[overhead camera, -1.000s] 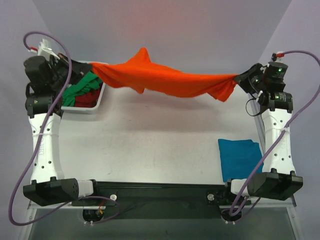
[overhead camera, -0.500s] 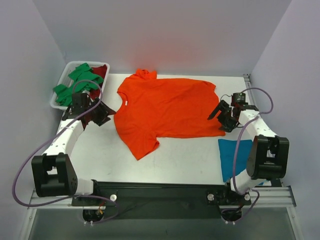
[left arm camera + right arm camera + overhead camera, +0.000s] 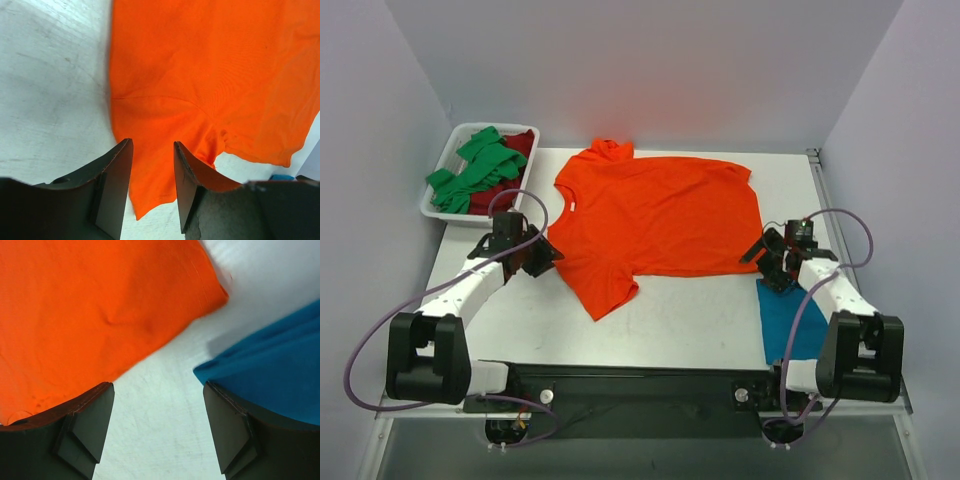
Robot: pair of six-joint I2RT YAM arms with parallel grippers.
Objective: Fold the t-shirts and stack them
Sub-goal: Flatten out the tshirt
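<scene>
The orange t-shirt (image 3: 655, 220) lies spread flat on the table's middle, collar toward the left. My left gripper (image 3: 545, 255) sits low at the shirt's left sleeve, open; in the left wrist view its gripper (image 3: 152, 145) holds nothing and the orange cloth (image 3: 210, 75) lies on the table beyond it. My right gripper (image 3: 765, 262) is open at the shirt's lower right corner. The right wrist view shows its gripper (image 3: 157, 385) over bare table, between the orange hem (image 3: 90, 305) and the teal shirt (image 3: 270, 370). The folded teal t-shirt (image 3: 790, 320) lies front right.
A white tray (image 3: 432, 212) stands at the back left corner. A crumpled green t-shirt (image 3: 470, 175) lies in it over a dark red one (image 3: 523, 145). Purple walls close in the table on three sides. Both arms lie low along the table's sides.
A second ago both grippers were shut on the orange shirt, stretched in the air. They have let go, the shirt now lies flat, and both arms have come down and back.
</scene>
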